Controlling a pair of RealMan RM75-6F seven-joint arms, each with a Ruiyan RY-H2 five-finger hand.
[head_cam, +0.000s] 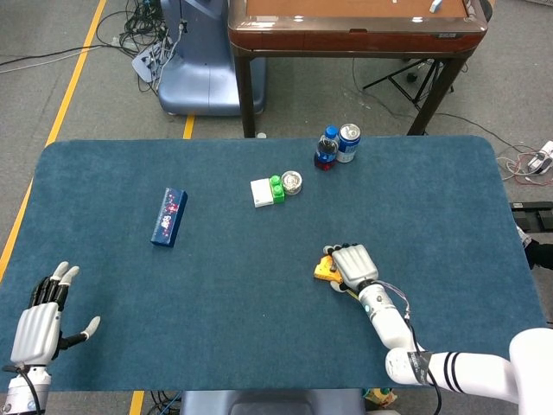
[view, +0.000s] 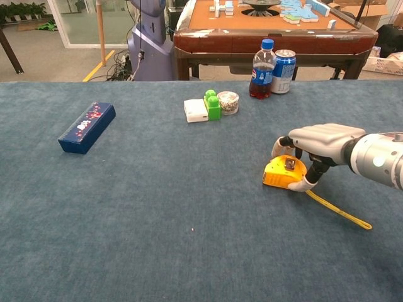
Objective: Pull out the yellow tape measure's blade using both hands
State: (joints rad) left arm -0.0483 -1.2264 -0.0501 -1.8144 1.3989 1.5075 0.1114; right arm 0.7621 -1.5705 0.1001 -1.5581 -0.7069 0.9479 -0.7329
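yellow tape measure [view: 284, 173] sits on the blue tabletop [view: 164, 207] under the right hand [view: 320, 146], whose fingers curl over its top and thumb presses its near side, gripping it. a yellow strap [view: 339, 213] trails from it toward the near right. left hand [head_cam: 41, 321] hovers at the near left corner, fingers spread, holding nothing. farther off lie a dark blue box [view: 87, 127], a white block [view: 196, 110], a green brick [view: 212, 104], a small round tin [view: 228, 102], then a cola bottle [view: 262, 61] and blue can [view: 284, 63]; their labels are unreadable.
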